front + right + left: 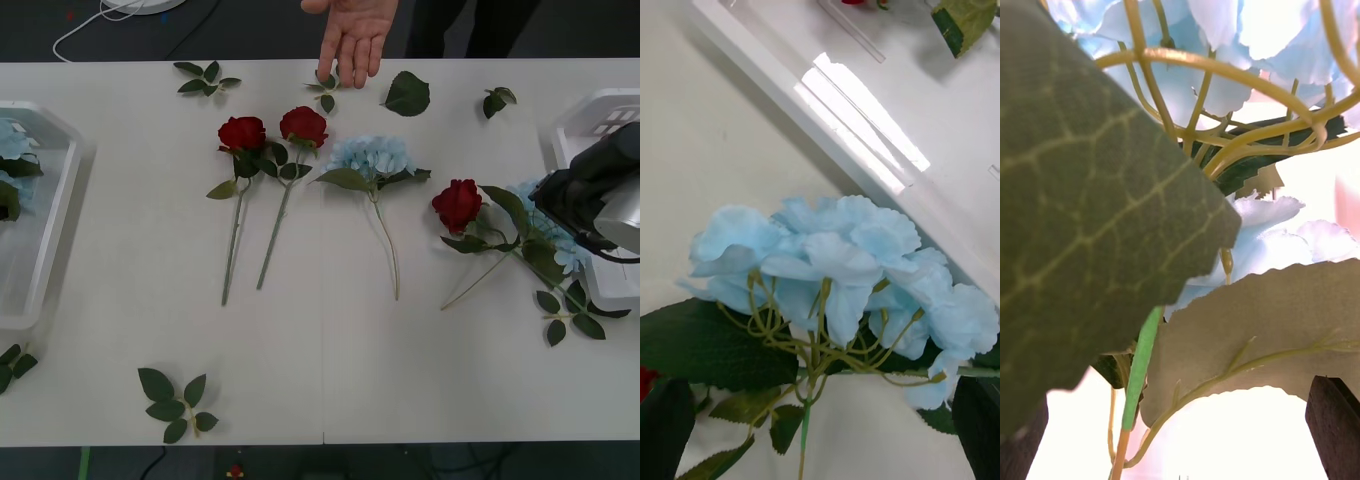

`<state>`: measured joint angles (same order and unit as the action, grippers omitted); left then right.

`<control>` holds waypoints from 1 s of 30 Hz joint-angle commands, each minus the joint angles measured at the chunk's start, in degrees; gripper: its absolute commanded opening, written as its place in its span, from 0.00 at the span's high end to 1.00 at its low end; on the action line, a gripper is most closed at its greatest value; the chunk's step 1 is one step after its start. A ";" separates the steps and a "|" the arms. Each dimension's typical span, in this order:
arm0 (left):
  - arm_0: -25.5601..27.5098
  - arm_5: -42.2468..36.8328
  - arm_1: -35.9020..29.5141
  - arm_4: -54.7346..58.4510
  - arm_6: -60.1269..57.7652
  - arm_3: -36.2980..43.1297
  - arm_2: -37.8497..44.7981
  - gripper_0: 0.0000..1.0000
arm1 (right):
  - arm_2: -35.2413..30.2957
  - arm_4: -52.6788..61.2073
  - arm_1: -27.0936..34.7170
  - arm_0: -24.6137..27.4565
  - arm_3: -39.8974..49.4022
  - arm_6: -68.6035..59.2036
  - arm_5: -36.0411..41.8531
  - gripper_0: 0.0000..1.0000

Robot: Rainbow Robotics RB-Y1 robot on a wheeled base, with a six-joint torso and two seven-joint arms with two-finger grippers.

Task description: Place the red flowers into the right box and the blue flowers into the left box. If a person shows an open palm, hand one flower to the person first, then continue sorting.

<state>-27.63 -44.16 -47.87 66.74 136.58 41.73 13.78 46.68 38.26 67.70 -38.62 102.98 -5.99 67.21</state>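
Right now the right gripper (575,215) hangs over a blue flower (850,262) beside the right box (600,115), stem pointing to seven o'clock; I cannot tell if its fingers are spread.

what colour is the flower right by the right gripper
Pale blue, a hydrangea with green leaves; clearest in the right wrist view.

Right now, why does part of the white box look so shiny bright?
In the right wrist view, light glares off the right box in a white streak behind the blue flowers; in the left wrist view, a close, blurry leaf stands against washed-out brightness.
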 commanded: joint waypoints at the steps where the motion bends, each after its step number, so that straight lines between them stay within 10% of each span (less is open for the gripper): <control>1: 1.00 0.74 -0.20 0.58 -0.61 0.81 0.20 0.00 | 0.87 -4.77 -3.19 0.74 -2.52 2.82 -2.17 0.00; 25: 1.00 0.74 -0.20 0.58 -0.61 0.81 0.20 0.00 | 13.00 -15.76 -7.84 0.74 -11.13 -6.49 -16.15 0.00; 26: 1.00 0.74 -0.20 0.58 -0.61 0.81 0.20 0.00 | 13.09 -15.85 -7.93 0.74 -11.31 -6.49 -16.23 0.04; 30: 1.00 0.74 -0.20 0.58 -0.61 0.81 0.20 0.00 | 13.35 -16.46 -8.37 0.74 -12.10 -6.76 -16.94 0.84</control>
<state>-27.58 -44.15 -47.81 66.80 136.58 41.73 13.78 59.49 22.64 60.50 -37.80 91.24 -10.77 50.91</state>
